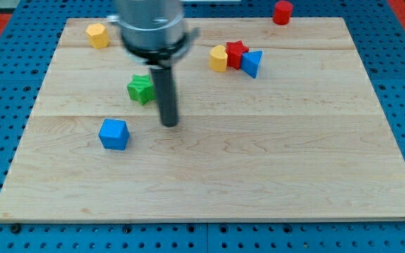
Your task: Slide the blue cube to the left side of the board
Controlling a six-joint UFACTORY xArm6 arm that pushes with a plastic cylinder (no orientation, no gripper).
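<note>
The blue cube (114, 134) sits on the wooden board (259, 169), left of centre. My tip (169, 124) stands on the board to the right of the blue cube and a little above it, with a clear gap between them. A green star-shaped block (140, 89) lies just left of the rod, above the blue cube.
A yellow block (98, 34) sits at the board's top left. A yellow block (219, 58), a red star-shaped block (236, 53) and a blue triangular block (252, 63) cluster at the top middle. A red cylinder (282, 12) stands at the top edge, right.
</note>
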